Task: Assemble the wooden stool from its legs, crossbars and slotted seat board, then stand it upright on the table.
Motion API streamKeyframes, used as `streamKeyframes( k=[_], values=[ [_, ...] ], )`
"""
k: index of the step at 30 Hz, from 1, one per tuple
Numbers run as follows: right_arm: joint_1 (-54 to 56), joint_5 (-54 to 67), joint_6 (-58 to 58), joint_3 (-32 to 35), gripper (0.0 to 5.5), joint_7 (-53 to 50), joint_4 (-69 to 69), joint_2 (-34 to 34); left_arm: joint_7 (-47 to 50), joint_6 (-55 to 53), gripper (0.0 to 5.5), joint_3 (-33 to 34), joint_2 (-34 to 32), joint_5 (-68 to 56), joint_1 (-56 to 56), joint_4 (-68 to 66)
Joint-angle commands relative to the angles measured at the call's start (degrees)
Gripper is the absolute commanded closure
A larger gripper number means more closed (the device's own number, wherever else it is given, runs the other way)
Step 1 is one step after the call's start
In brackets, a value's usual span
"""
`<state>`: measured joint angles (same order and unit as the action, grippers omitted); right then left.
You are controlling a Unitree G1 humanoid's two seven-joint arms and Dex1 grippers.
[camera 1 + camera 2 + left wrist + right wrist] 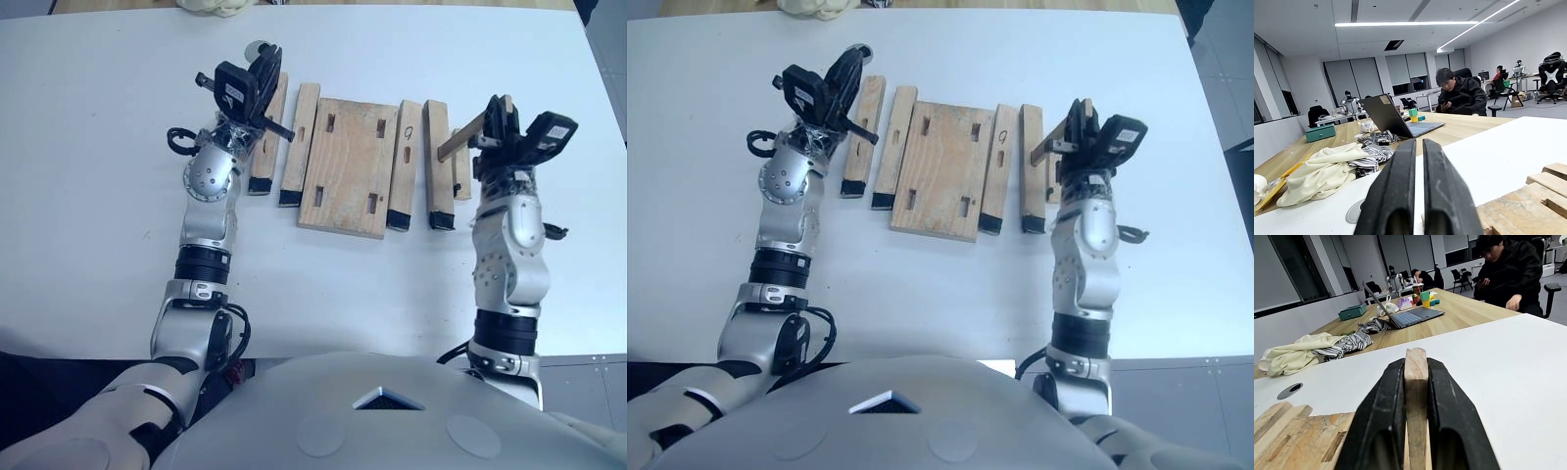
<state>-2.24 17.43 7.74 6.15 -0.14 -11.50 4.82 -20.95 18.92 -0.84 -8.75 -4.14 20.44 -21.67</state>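
Crossbar clamped in right gripper, raised off table, likely ready for a slot. Left gripper pinched closed, empty, above leftmost leg.

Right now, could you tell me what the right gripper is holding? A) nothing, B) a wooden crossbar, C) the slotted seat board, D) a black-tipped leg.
B: the right gripper is shut on a slim wooden crossbar, held up over the table, while the slotted seat board and the black-tipped legs lie flat.
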Motion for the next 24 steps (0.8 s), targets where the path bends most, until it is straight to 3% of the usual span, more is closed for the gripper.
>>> streamKeyframes(
  k=[1,24],
  values=[
    [-5.51,-2.14,2.27,-1.85,5.12,0.95,5.25,-1.06,-0.69,-1.32,5.31,-0.36,-0.51,-0.04,-0.2,1.12],
    [1.34,-10.52,16.45,-8.24,5.12,9.26,12.05,8.54,2.61,0.03,5.31,-0.36,1.2,0.95,-2.16,1.05]
  ],
)
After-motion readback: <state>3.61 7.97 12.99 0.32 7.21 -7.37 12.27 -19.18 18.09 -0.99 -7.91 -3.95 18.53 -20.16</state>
